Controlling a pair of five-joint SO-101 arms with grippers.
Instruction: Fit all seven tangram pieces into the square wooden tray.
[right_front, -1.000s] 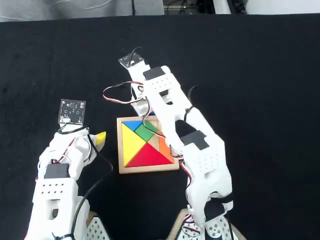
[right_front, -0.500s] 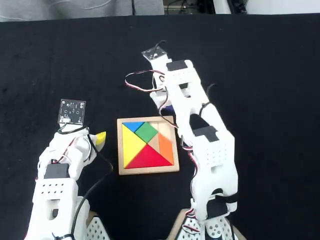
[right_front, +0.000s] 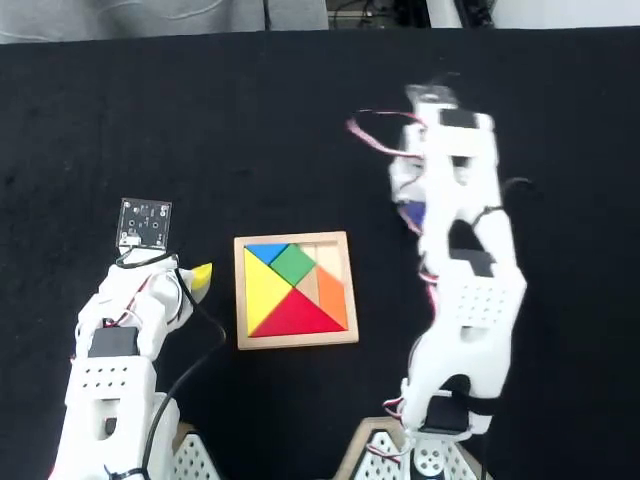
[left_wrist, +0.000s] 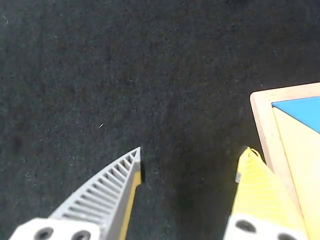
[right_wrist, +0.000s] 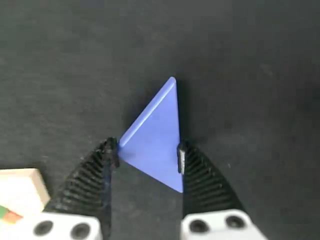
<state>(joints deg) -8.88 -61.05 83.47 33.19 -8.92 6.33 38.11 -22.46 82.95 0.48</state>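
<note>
A matte black, slightly fuzzy cloth covers the whole tabletop from its near edge to its far edge, and the wrist views show fine pale lint specks scattered across its weave. Beyond the far edge runs a narrow strip of the room behind: a pale grey, softly folded fabric shape sits past the far left part of the edge, though what it belongs to cannot be told. A dark tangle of cables and equipment lies past the middle, and a plain white surface past the far right corner.
</note>
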